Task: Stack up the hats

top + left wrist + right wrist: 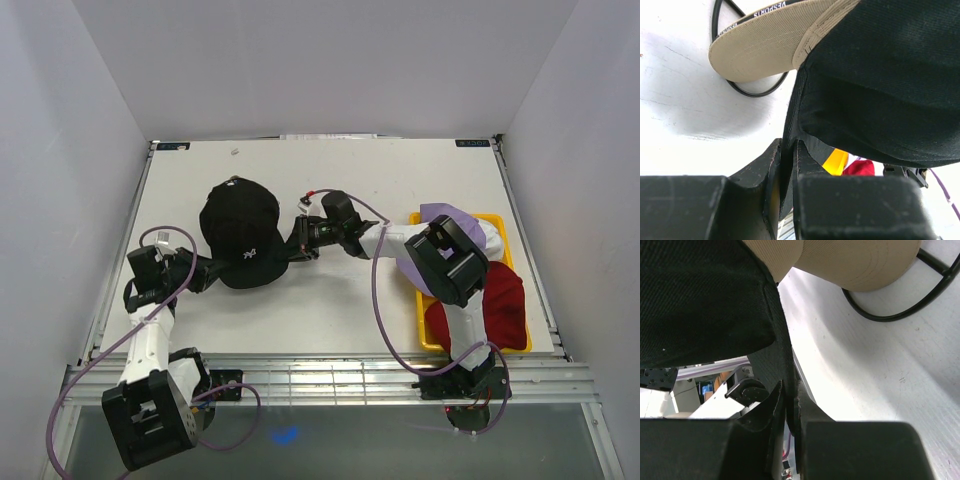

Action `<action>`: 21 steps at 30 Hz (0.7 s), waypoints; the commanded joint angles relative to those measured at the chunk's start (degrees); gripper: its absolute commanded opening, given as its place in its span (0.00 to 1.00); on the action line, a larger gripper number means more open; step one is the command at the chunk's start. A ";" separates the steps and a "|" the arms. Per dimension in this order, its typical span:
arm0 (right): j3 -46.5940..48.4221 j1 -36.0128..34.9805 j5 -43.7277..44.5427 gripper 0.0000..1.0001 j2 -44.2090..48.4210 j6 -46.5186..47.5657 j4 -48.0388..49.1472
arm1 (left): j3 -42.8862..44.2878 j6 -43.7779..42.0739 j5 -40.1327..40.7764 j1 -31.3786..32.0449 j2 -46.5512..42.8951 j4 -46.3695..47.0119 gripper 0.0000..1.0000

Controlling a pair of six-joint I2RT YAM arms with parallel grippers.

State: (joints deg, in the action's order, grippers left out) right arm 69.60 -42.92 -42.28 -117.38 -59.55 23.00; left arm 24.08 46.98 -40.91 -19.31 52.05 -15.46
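- Three caps are counted from above: a black cap [240,225] left of centre on the table [330,310], and a lavender cap [450,222] and a dark red cap [505,305] lying in one yellow tray [490,217] at the right. The black cap is held between both arms, with the left gripper [220,270] at its near-left edge and the right gripper [292,247] at its right edge. The tray lies to the right, nearer the right arm.
- The black cap's tan sweatband is shown in the left wrist view. The left fingers are pinched on the black cap's lower edge.
- One fold of that same edge is pinched by the right fingers in the right wrist view, with the tan sweatband beyond it. Letting go of the black cap is judged the coming move.
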 commanded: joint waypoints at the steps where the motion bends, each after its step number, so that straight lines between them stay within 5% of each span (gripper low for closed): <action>1: -0.17 -2.08 5.89 0.08 -2.68 1.28 -3.58 | 0.97 -0.84 3.38 0.85 0.42 -5.19 0.05; 15: 0.18 -2.35 7.04 0.27 -3.73 0.93 -3.40 | 1.94 -3.04 7.33 0.85 1.30 -8.44 0.52; 21: 0.53 -2.35 7.39 0.39 -4.17 1.10 -4.19 | 2.38 -3.12 8.38 0.94 1.03 -9.32 0.61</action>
State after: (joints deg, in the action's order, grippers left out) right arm 69.63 -44.12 -38.37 -119.57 -59.55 23.57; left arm 24.93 44.66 -32.88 -18.98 53.47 -21.45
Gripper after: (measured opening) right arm 0.374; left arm 0.605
